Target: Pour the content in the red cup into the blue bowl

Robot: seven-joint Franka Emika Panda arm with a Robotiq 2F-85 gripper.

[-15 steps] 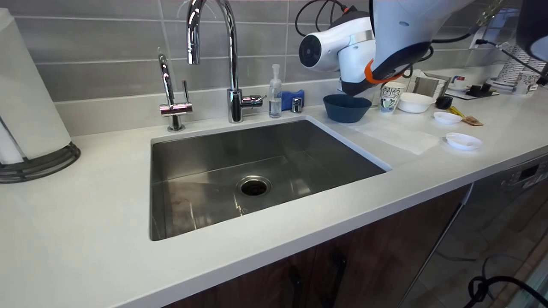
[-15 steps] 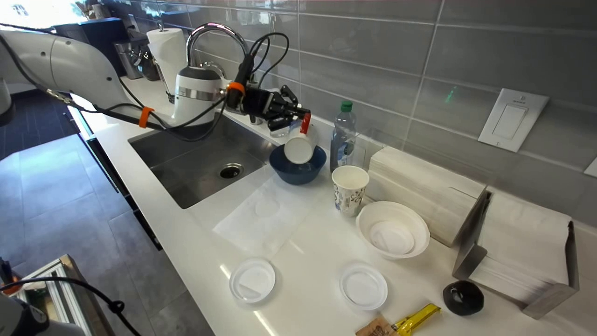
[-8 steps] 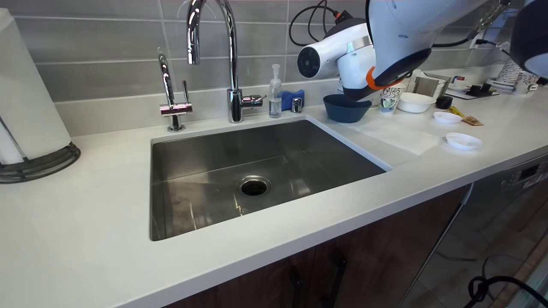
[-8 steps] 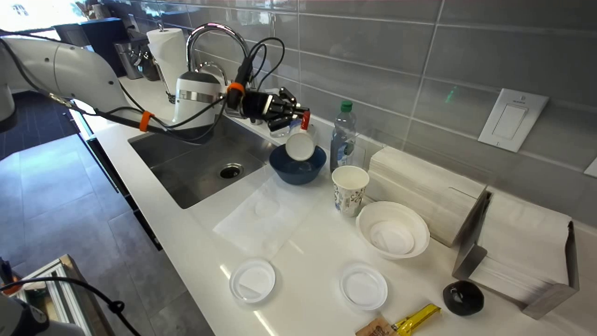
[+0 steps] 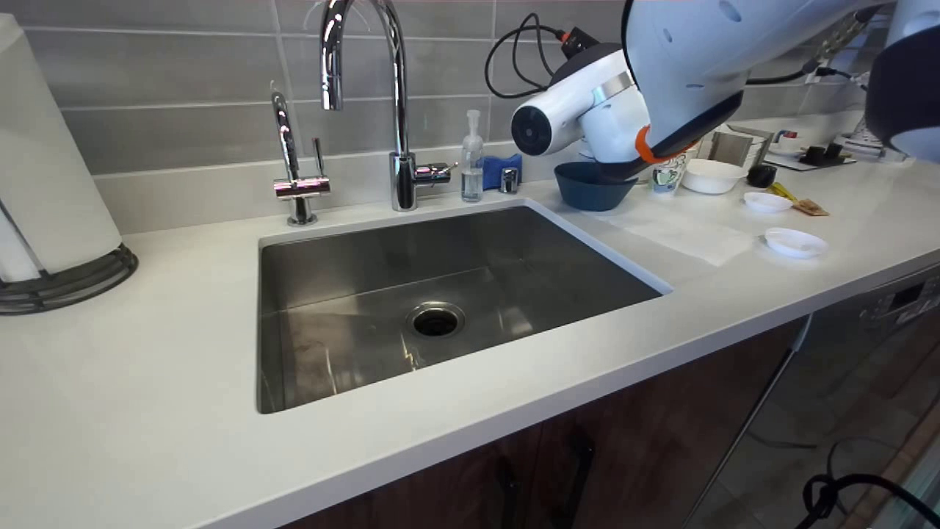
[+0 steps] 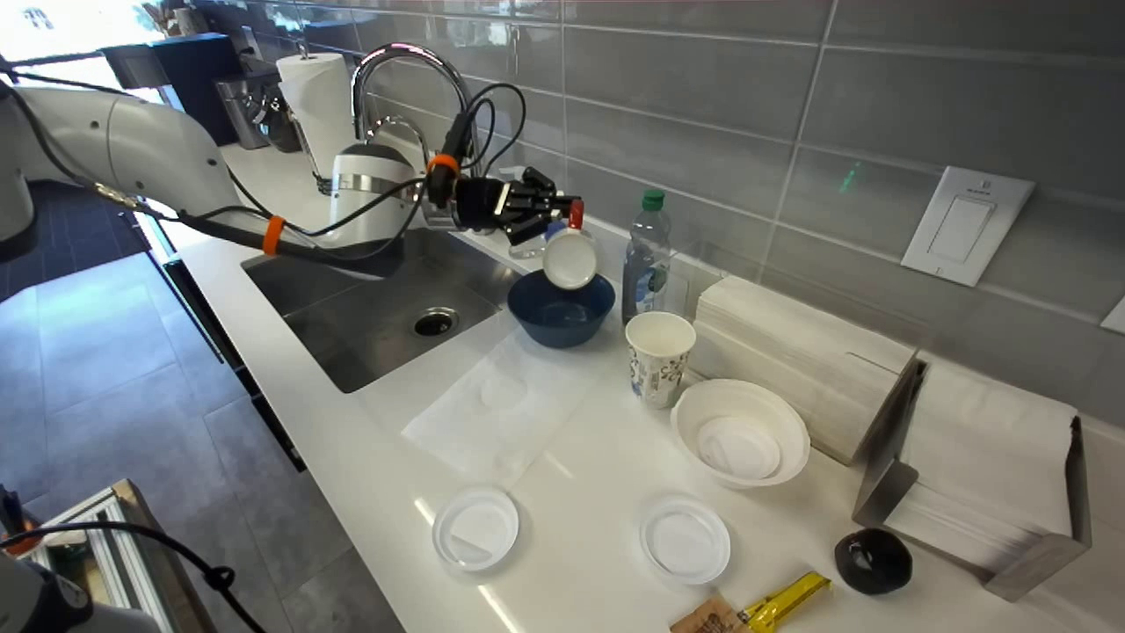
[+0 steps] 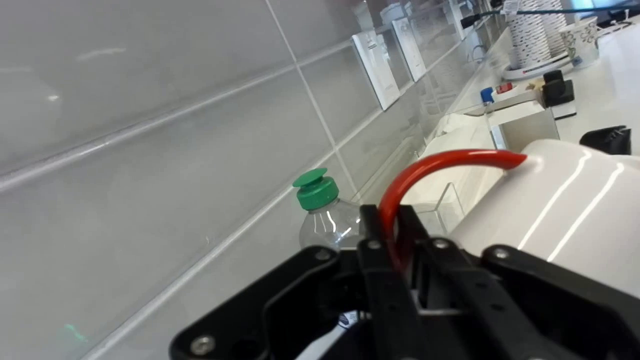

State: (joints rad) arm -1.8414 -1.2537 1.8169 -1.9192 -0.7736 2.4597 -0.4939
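The red cup, a white-bodied mug with a red handle, shows in an exterior view [image 6: 571,262]. It is tilted on its side above the blue bowl [image 6: 561,323], its white mouth facing that camera. No contents show inside it. My gripper [image 6: 573,207] is shut on the red handle; in the wrist view the gripper [image 7: 389,215] has the handle [image 7: 440,161] between its fingertips, with the cup's body [image 7: 560,200] at the right. The bowl stands on the counter beside the sink and shows in an exterior view [image 5: 587,195], where the arm hides the gripper and cup.
A green-capped soap bottle [image 6: 646,264] stands right behind the bowl. A patterned paper cup [image 6: 655,374], a white bowl [image 6: 787,422] and napkin holders [image 6: 1037,563] are further along the counter. The sink [image 5: 352,345] and tall faucet [image 5: 400,95] lie beside the bowl. A tiled wall runs behind.
In an exterior view the cup's mouth has moved up and slightly right and faces the camera more, less downward. The forearm and wrist have sunk. The grip on the handle is unchanged.
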